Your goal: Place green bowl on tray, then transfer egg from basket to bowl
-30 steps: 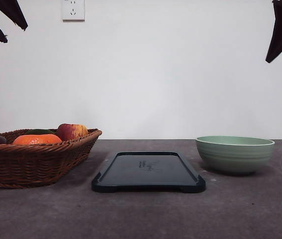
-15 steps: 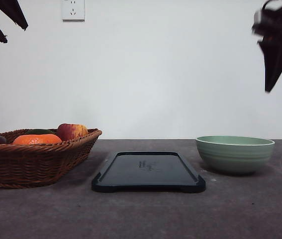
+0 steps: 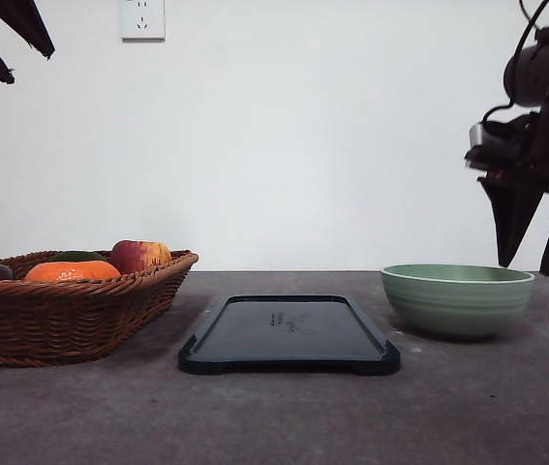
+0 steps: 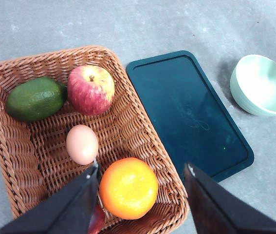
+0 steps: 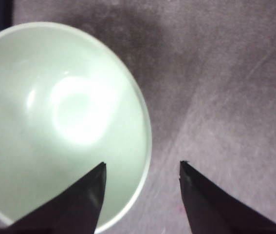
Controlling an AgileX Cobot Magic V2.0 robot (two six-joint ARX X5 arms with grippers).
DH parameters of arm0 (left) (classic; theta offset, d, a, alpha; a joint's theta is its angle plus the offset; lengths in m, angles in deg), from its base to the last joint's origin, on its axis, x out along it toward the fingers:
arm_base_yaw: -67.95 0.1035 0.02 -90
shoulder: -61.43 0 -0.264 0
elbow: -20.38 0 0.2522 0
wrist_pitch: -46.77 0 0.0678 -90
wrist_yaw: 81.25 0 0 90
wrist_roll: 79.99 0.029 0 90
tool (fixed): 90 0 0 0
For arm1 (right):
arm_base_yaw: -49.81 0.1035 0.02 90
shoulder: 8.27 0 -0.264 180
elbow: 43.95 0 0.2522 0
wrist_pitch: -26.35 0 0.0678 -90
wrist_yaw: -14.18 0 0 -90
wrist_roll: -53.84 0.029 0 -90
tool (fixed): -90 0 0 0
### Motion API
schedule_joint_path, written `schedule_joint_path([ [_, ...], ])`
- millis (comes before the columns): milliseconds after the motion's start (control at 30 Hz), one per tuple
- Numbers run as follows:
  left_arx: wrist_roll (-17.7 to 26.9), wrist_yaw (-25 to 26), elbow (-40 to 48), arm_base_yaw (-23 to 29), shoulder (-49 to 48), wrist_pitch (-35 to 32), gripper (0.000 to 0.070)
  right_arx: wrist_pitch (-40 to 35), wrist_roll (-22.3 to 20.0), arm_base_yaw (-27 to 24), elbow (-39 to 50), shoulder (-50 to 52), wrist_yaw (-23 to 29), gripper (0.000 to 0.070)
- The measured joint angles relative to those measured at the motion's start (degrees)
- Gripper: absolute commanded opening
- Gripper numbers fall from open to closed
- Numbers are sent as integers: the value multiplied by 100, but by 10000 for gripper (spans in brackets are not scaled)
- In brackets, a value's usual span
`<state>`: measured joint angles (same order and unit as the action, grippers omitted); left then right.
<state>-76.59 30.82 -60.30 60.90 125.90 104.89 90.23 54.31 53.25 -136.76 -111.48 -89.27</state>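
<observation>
The pale green bowl [image 3: 458,300] stands on the table to the right of the dark tray [image 3: 289,334], apart from it. My right gripper [image 3: 526,268] hangs open just above the bowl's right rim. In the right wrist view one finger is over the inside of the bowl [image 5: 64,122] and the other over bare table, gripper [image 5: 142,164] empty. The egg [image 4: 82,144] lies in the wicker basket [image 4: 1,146], far below my open left gripper [image 4: 142,165]. High at the top left, the left gripper [image 3: 29,66] stays far above the basket [image 3: 61,320].
Around the egg, the basket holds an apple [image 4: 91,89], an avocado [image 4: 35,98] and an orange [image 4: 128,187]. The tray [image 4: 189,114] lies between basket and bowl [image 4: 262,85]. A wall socket [image 3: 142,19] sits on the white wall behind.
My right gripper has come down from the top right corner to just above the bowl's right rim. The left gripper, bowl, tray and basket have not moved.
</observation>
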Motion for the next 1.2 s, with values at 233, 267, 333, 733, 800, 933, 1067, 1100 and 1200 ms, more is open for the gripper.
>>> schedule_joint_path([
  [233, 0, 0, 0, 0, 0, 0, 351, -47, 0, 0, 0, -275, -2, 0],
  [267, 0, 0, 0, 0, 0, 1, 351, -47, 1, 0, 0, -290, 1, 0],
  [333, 0, 0, 0, 0, 0, 0, 351, -11, 0, 6, -21, -300, -2, 0],
  [733, 0, 0, 0, 0, 0, 2, 351, 1745, 0, 657, -1831, -303, 263, 0],
  [800, 0, 0, 0, 0, 0, 2, 351, 1717, 0, 925, -2115, -301, 415, 0],
  [933, 0, 0, 0, 0, 0, 4, 351, 1623, 36, 1433, -2576, -378, 459, 0],
  [1067, 0, 0, 0, 0, 0, 7, 351, 1609, 126, 1831, -2983, -750, 448, 0],
  [1100, 0, 0, 0, 0, 0, 11, 351, 1605, 139, 1908, -3044, -864, 446, 0],
  [1200, 0, 0, 0, 0, 0, 22, 351, 1605, 166, 2058, -3139, -1201, 449, 0],
])
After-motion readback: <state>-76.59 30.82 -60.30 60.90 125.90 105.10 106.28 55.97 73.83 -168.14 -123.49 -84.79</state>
